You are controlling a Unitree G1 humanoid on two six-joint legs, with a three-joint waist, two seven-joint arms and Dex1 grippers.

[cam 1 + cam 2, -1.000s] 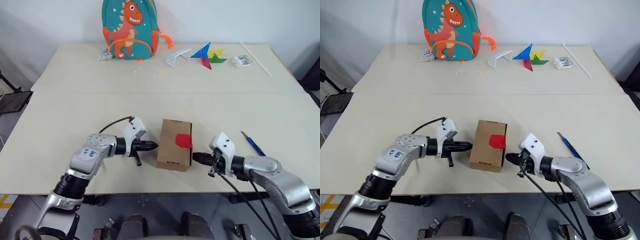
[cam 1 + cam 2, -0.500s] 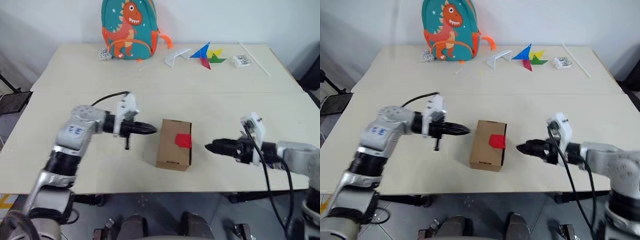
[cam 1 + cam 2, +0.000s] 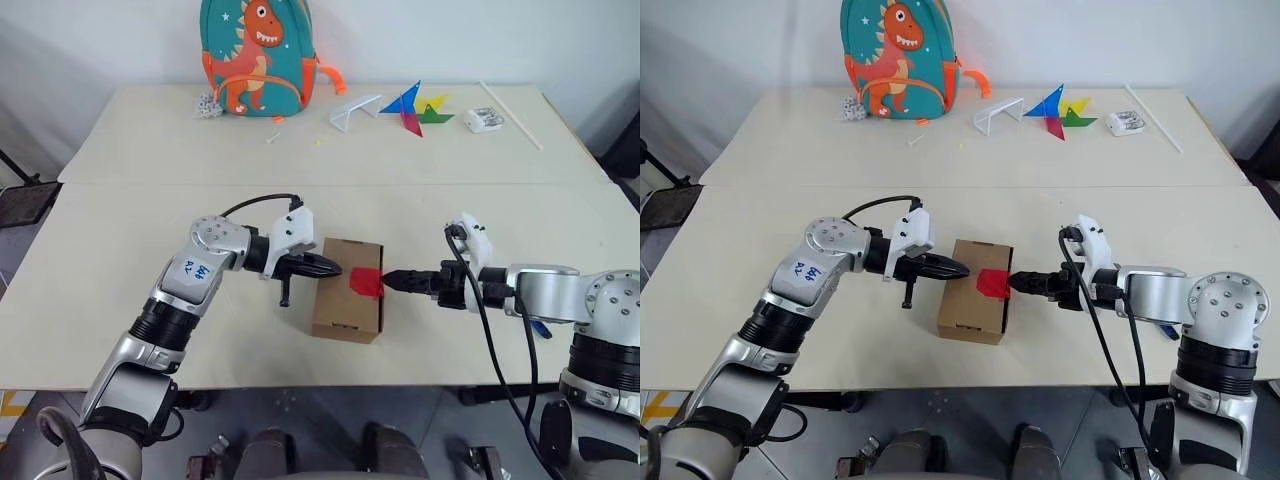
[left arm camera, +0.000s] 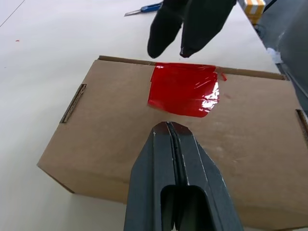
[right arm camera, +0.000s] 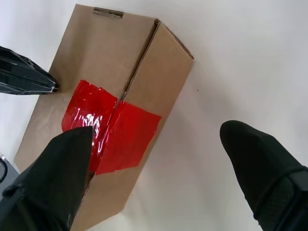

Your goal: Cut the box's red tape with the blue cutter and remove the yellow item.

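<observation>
Table | blue cutter mostly hidden behind right arm

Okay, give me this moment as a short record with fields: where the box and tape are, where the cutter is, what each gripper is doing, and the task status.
box: brown carton on near table, flaps closed
red tape: slit along the flap seam
blue cutter: lying on table, right of the box, not held
left gripper: jaws shut, tip over box top
right gripper: jaws open, at the taped edge
yellow item: not seen
status: tape cut, box not yet opened
</observation>
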